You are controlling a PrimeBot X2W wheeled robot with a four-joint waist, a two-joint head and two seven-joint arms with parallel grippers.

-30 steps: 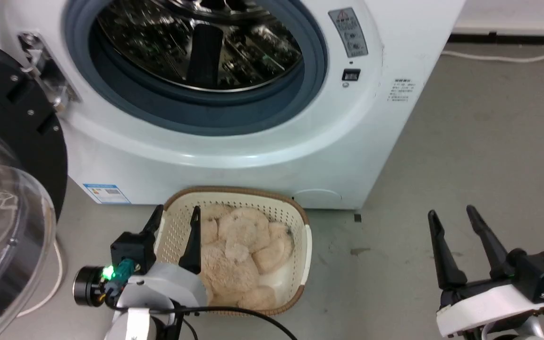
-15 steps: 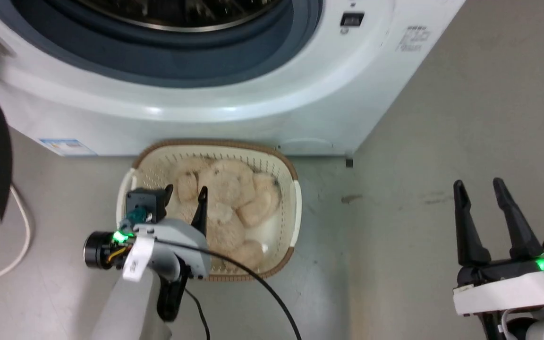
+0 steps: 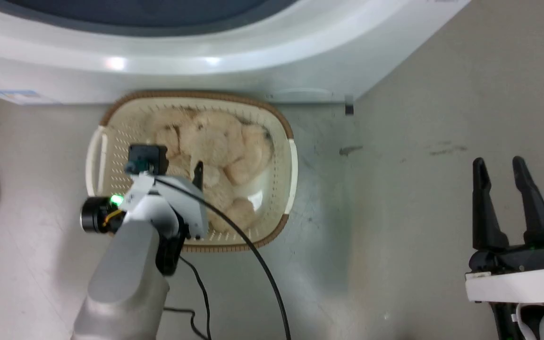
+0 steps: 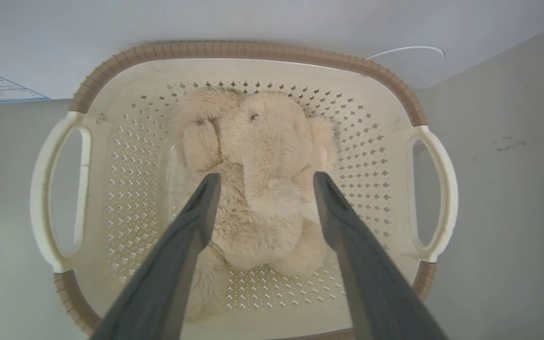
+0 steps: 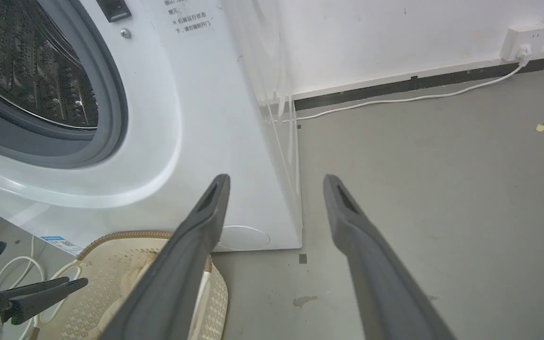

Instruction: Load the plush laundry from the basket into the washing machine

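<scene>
Left gripper (image 4: 267,177) spread wide, moved in from rim over plush laundry (image 4: 262,137) in basket (image 4: 248,49), right gripper (image 3: 498,163) stayed parted.

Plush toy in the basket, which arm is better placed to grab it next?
Left. The left gripper hangs open right above the plush toy in the basket, fingers either side of its body. The right gripper is open over the floor, away from the basket.
</scene>
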